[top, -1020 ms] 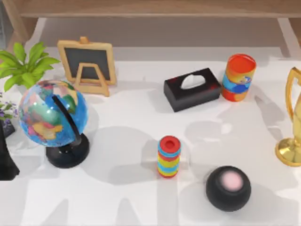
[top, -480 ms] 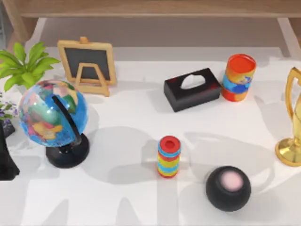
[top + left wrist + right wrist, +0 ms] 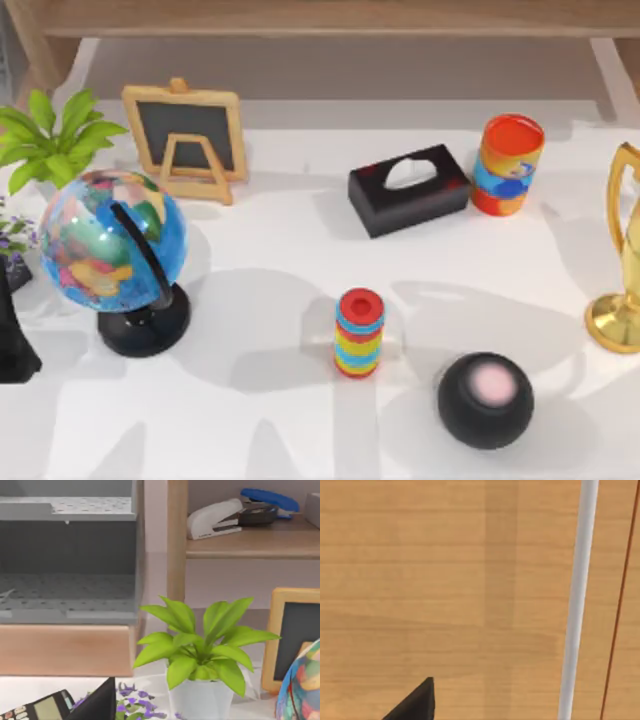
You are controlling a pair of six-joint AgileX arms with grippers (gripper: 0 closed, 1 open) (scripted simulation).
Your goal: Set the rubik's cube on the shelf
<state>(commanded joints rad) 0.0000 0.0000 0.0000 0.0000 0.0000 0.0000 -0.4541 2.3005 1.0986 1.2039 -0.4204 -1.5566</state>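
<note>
Only shadows shift on the surface (image 3: 300,250); the right hand (image 3: 415,705) is close to the shelf (image 3: 445,580); its grip, I cannot tell

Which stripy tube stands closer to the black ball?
The small striped cylinder stack with the red top, mid-table, beside the black ball. The fatter striped canister stands farther back, by the tissue box.

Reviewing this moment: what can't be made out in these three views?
- Trophy: cut off by the top view's right edge.
- Shelf: top view's upper edge crops the plank, so what lies on it is unseen there.
- Dark shape at the top view's left edge: cropped, unidentifiable.
- Chalkboard and globe: cut by the left wrist view's edge.
- Right wrist view: close wood surface; the dark tip doesn't reveal the hand's state.
</note>
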